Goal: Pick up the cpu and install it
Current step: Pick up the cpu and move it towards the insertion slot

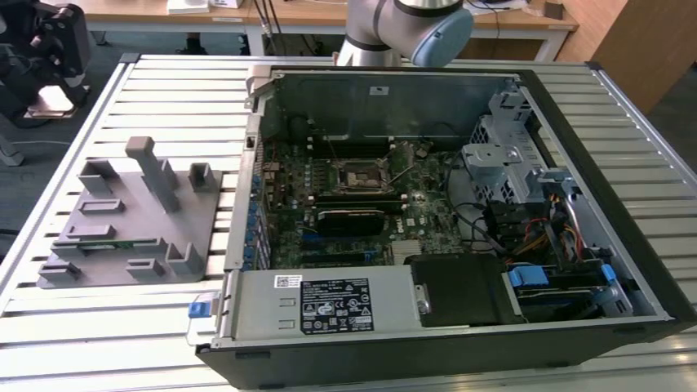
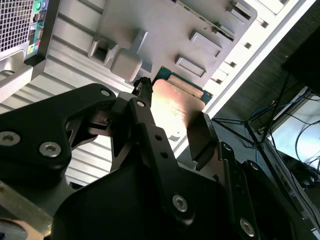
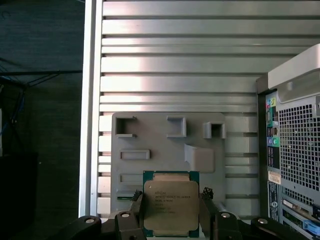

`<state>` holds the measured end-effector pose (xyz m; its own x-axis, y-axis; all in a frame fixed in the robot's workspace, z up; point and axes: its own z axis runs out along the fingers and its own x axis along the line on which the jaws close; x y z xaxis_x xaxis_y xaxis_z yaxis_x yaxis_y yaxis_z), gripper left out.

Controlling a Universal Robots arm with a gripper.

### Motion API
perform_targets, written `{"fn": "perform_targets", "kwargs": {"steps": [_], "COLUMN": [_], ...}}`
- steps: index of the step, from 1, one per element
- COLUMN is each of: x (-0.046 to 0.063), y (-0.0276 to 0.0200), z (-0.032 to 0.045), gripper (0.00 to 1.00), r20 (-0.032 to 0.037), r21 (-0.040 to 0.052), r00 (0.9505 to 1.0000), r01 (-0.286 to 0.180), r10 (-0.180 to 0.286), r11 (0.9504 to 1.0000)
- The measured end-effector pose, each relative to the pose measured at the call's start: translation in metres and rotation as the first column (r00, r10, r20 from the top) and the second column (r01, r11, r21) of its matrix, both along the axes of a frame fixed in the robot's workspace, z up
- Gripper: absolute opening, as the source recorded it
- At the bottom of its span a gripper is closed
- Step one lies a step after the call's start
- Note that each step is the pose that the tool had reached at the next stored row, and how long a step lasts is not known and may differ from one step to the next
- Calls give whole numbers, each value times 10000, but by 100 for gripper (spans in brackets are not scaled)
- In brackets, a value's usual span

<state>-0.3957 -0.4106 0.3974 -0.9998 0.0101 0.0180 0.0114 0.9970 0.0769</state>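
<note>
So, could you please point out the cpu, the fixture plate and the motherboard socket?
cpu [image 3: 171, 206]: first wrist view, middle of its metal lid.
fixture plate [image 3: 167, 152]: first wrist view, bare flat surface between its blocks.
motherboard socket [image 1: 357, 178]: exterior view, centre of the square socket.

An open computer case [image 1: 392, 98] is seen lying on a slatted metal counter [image 1: 109, 327], its green motherboard [image 1: 419, 200] exposed and a labelled power supply [image 1: 316, 304] set at the near end. A grey fixture plate [image 1: 120, 220] with raised blocks is placed just beside it, toward the exterior view's left.
</note>
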Motion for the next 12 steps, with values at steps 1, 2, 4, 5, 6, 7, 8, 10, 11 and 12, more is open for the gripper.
{"fn": "perform_targets", "kwargs": {"steps": [1, 2, 4, 5, 6, 7, 8, 10, 11, 12], "x": [6, 11, 17, 20, 24, 28, 32, 42, 46, 53], "y": [0, 0, 0, 0, 0, 0, 0, -1, 0, -1], "z": [-1, -2, -5, -6, -6, -8, -8, -10, -12, -13], "gripper": [53, 53, 53, 53, 53, 53, 53, 53, 53, 53], "r20": [-1, -1, 1, -1, -1, -1, -1, -1, -1, -1], "r21": [-1, 0, 0, 0, -1, -1, 0, -1, -1, -1], "r00": [10000, 10000, 10000, 10000, 10000, 10000, 10000, 10000, 10000, 10000], "r01": [0, -1, 0, 0, -1, -1, -1, -1, -1, -1], "r10": [0, 1, 0, 0, 1, 1, 1, 1, 1, 1], "r11": [10000, 10000, 10000, 10000, 10000, 10000, 10000, 10000, 10000, 10000]}}
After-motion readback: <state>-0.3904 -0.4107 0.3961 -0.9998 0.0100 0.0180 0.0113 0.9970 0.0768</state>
